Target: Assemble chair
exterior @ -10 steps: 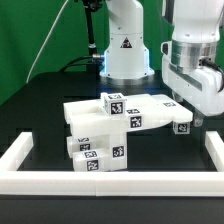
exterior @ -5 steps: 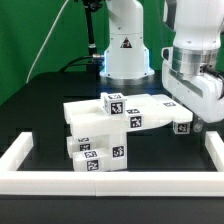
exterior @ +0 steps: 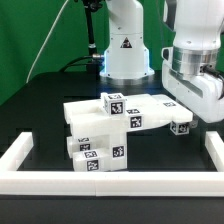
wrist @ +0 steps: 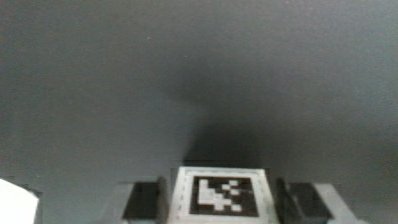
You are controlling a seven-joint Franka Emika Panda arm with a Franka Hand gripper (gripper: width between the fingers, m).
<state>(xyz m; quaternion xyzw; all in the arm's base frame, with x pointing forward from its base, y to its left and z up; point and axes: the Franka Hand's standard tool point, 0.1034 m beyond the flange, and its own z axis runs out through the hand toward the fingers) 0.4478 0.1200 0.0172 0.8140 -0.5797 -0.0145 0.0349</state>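
A low white rail [exterior: 30,152] borders the black counter [exterior: 45,100], running along the near edge and both sides. The white robot base [exterior: 127,45] stands at the back, behind the chair parts [exterior: 110,128], which sit clustered in the middle of the counter: a flat slab [exterior: 95,115] raised on tagged blocks, and a long tagged piece [exterior: 165,117] reaching toward the exterior view's right. The arm comes down on that right side, its wrist held roughly upright, with the hand [exterior: 192,118] low beside the outer end of the long piece. In the wrist view the two fingers [wrist: 143,198] stand on either side of a tagged block [wrist: 222,193], closed on its faces, gripping it. Bare counter lies open on the exterior view's left and in front of the parts up to the rail
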